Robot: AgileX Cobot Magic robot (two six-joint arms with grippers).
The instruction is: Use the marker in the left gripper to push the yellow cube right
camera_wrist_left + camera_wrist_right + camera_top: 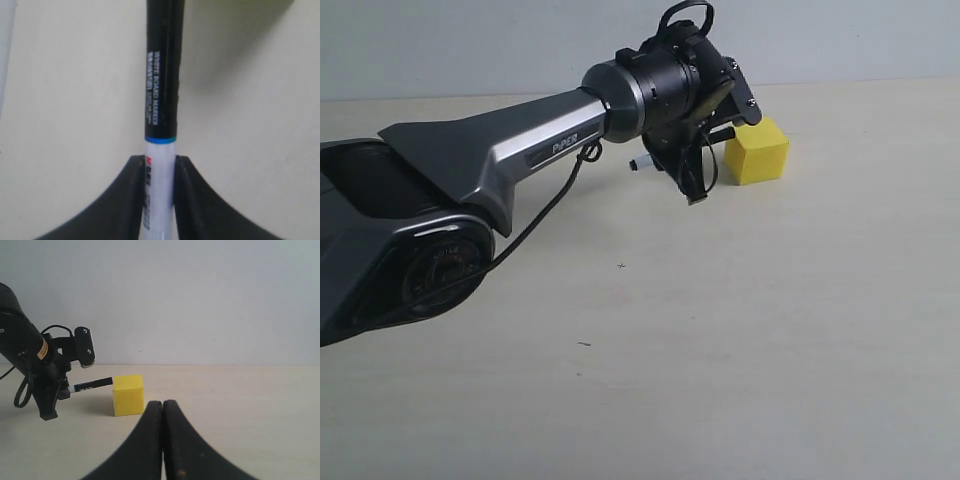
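Marker [92, 385], pinched firmly in the left gripper [160, 165], points its cap at the cube [757, 152], which sits just right of it, upper right of centre in the exterior view; the tip seems to touch.

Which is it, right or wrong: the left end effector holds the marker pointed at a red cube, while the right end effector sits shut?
Wrong: the cube is yellow, not red, as the right wrist view shows; the rest stands.

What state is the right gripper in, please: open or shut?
Shut: the right gripper has its two black fingers pressed together, no gap, holding nothing.
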